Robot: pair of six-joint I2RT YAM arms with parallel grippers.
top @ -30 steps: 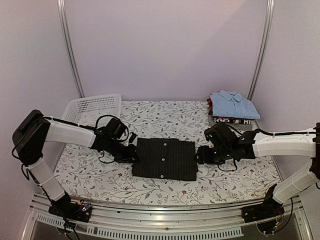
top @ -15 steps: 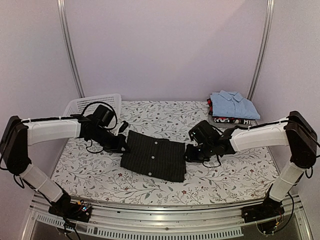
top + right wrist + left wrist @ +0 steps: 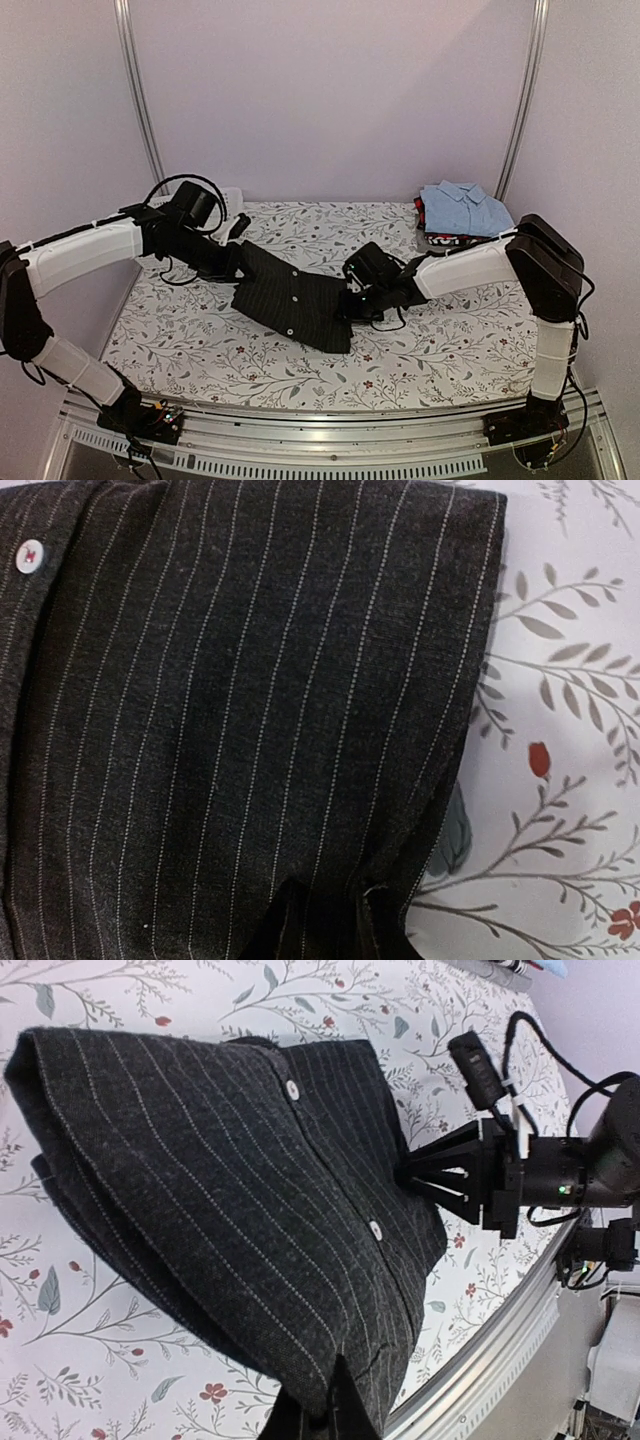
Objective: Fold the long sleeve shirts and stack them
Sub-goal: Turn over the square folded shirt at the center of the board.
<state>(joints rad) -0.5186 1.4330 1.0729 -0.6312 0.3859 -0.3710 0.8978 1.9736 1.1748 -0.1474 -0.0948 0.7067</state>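
The folded black pinstriped cloth shirt (image 3: 290, 300) hangs tilted over the floral-printed table (image 3: 450, 350), left end higher, probably held up to be turned or folded further; left jaws clamp its left end, right jaws pinch its right end; the folded light blue collared shirt (image 3: 465, 210) lies well beyond its right end; plain lilac walls (image 3: 330, 100) stand behind.

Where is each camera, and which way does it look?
Top camera: high behind the robot, looking down at the table; left gripper and right gripper hold the black shirt.
Left wrist camera: on that wrist, looking across the shirt at the right gripper; own fingers at bottom.
Right wrist camera: on that wrist, close above the shirt; own fingers at bottom.
All share the black shirt.
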